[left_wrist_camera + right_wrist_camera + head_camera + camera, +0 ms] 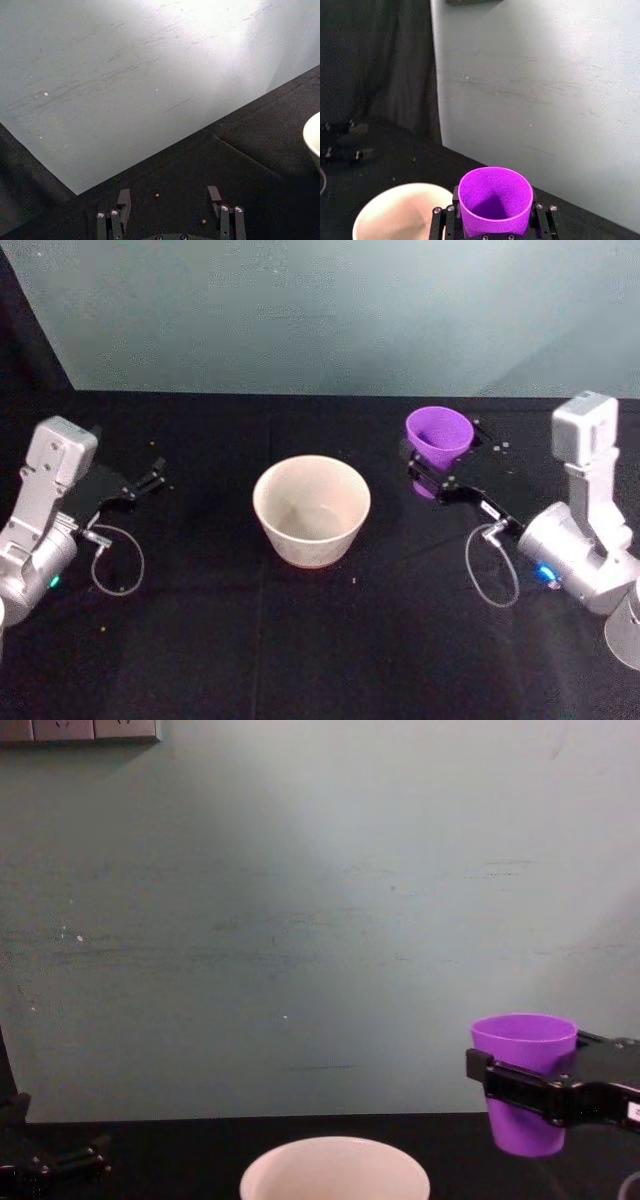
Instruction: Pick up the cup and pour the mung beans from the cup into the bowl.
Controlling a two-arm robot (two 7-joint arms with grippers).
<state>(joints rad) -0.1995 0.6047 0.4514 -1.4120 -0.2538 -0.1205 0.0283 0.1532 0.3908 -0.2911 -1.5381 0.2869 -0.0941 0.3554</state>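
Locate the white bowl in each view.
Head: bowl at table centre.
Left wrist: bowl, a rim sliver off to the side of the open left hand.
Right wrist: bowl beside the cup gripped by the right hand.
Chest: bowl low, centred.
Shared landmark: pale wall behind the table.

Robot lab (black-draped table (320, 660), bare wall (300, 920))
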